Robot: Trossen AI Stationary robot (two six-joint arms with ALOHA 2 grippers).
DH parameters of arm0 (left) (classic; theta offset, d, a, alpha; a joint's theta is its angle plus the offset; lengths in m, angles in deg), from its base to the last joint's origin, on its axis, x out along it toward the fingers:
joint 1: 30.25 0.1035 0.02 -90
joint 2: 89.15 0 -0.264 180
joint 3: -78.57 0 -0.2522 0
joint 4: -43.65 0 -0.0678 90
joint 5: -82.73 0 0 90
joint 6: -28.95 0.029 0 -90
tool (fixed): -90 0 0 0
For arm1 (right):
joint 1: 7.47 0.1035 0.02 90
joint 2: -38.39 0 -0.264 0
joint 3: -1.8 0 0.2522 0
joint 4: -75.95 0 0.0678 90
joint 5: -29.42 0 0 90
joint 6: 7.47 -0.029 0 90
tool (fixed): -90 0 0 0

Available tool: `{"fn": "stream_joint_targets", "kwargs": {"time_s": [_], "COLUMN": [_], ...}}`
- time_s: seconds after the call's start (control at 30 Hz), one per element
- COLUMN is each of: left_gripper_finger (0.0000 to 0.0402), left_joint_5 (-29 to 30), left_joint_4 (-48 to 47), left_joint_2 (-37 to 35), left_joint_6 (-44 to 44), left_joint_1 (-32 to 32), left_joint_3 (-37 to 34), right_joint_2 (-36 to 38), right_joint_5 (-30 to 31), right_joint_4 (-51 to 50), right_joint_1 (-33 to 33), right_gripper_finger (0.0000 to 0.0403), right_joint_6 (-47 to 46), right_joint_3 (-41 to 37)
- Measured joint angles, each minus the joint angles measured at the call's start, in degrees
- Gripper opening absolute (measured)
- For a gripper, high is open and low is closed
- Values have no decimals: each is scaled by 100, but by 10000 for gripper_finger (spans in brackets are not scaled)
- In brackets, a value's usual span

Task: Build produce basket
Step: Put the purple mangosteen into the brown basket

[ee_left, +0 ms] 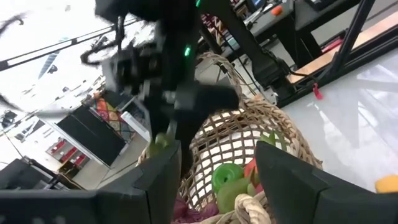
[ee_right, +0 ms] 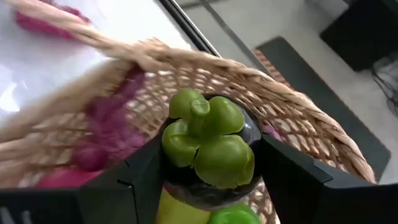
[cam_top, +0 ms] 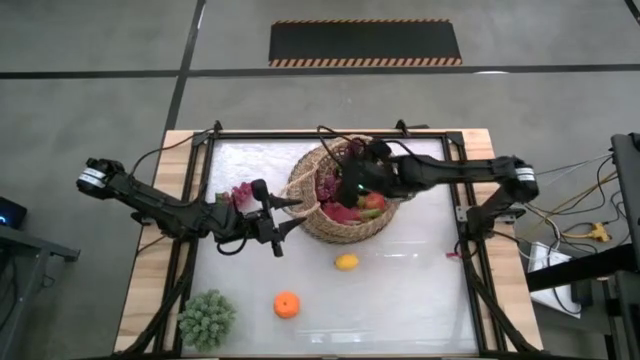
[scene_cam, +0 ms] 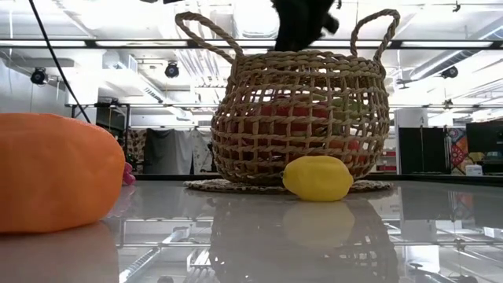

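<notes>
Wicker basket [cam_top: 340,200] under right hand [ee_right: 208,152] gripping green-topped dark fruit [ee_right: 208,143], left hand [ee_left: 214,180] spread wide beside rim.

Woven wicker against smooth plastic and a glossy top

The basket [scene_cam: 302,118] is rough, open-weave tan wicker; the lemon [scene_cam: 317,178] and orange [scene_cam: 55,171] look smooth, matt plastic; the worktop [scene_cam: 314,236] is glossy and mirror-like, edged in pale wood [cam_top: 150,270]; the right fingers [ee_right: 292,180] are matt dark plastic around a shiny dark fruit with a green leaf cap [ee_right: 208,146].

The right gripper [cam_top: 352,187] hangs over the basket [cam_top: 312,222], clamping a dark fruit [ee_right: 208,152]; the left gripper [cam_top: 292,213], fingers spread, sits at its rim.
</notes>
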Motion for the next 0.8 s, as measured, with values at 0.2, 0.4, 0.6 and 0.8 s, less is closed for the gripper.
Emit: {"fn": "stream_joint_targets", "kwargs": {"time_s": [0.2, 0.4, 0.6, 0.8], "left_gripper_finger": [190, 190, 190, 190], "left_joint_5": [11, 15, 15, 15], "left_joint_4": [2, 2, 4, 3], "left_joint_2": [-12, -12, -12, -12], "left_joint_6": [11, 11, 12, 11], "left_joint_1": [0, 0, 0, 0], "left_joint_3": [0, -11, -11, -13], "right_joint_2": [-415, -859, -1269, -1495], "right_joint_5": [-298, -317, -318, -258], "right_joint_4": [54, 154, 536, 561], "right_joint_1": [-484, -753, -927, -994], "right_gripper_finger": [221, 222, 227, 272], "right_joint_6": [79, 86, 156, 93], "right_joint_3": [-11, -15, -12, 44]}}
